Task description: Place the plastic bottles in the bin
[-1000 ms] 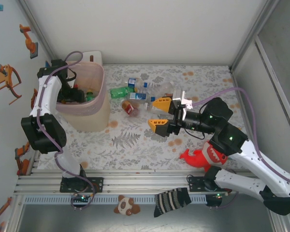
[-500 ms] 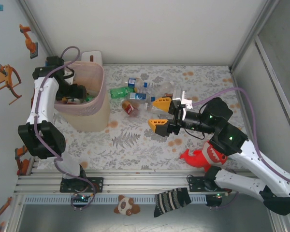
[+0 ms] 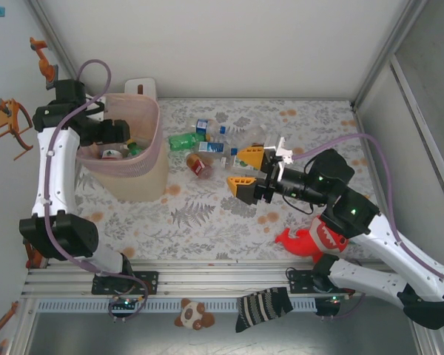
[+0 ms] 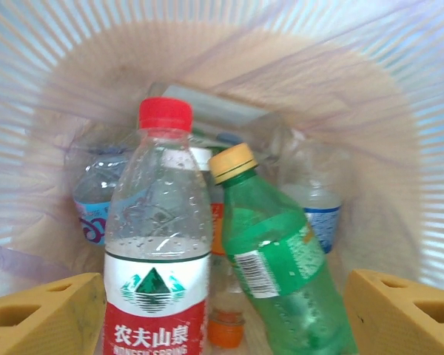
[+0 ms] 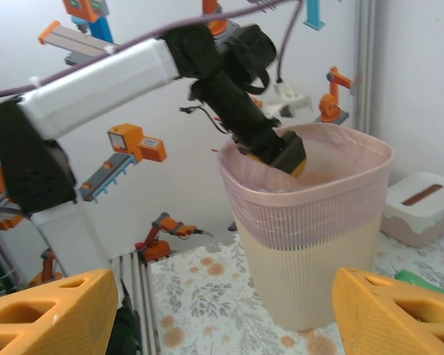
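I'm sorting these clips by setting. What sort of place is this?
Most likely a robot test cell in a lab, not a home. The left arm and right arm are bolted to a metal rail, and white panels, one dotted with cartoon robot stickers, box in the table.

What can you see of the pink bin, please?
The bin stands upright at the far left of the table, beside a white box. Its ribbed plastic wall is translucent pale pink above and cream below, with a rounded-square rim. Inside are a red-capped clear bottle, a green bottle and others. The open left gripper hangs in its mouth.
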Robot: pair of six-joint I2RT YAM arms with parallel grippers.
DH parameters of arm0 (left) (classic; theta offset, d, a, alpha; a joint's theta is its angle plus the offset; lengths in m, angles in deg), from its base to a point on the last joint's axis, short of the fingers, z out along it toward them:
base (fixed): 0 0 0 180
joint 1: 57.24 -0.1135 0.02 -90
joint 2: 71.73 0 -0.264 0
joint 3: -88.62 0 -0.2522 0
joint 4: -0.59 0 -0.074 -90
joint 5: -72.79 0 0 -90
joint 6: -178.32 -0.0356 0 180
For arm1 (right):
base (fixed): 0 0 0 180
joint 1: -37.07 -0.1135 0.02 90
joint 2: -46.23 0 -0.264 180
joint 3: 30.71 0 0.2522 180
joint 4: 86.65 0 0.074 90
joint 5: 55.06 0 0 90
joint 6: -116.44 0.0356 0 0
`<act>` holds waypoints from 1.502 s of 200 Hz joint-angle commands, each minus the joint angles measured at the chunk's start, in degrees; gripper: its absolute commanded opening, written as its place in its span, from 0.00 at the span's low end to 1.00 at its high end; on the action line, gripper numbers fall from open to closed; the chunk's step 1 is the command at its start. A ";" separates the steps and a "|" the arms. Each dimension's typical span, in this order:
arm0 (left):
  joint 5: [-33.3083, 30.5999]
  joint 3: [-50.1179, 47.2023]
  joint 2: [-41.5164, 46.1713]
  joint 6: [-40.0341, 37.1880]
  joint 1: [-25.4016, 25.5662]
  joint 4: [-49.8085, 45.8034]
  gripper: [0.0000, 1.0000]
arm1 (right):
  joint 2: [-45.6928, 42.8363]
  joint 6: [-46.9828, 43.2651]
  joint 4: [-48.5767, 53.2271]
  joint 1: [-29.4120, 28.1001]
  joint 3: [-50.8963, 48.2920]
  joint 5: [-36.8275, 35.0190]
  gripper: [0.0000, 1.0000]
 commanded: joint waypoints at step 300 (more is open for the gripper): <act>38.20 -50.25 36.91 11.11 -0.06 61.42 0.84 | 33.53 -21.61 44.63 -0.26 18.70 -43.28 0.82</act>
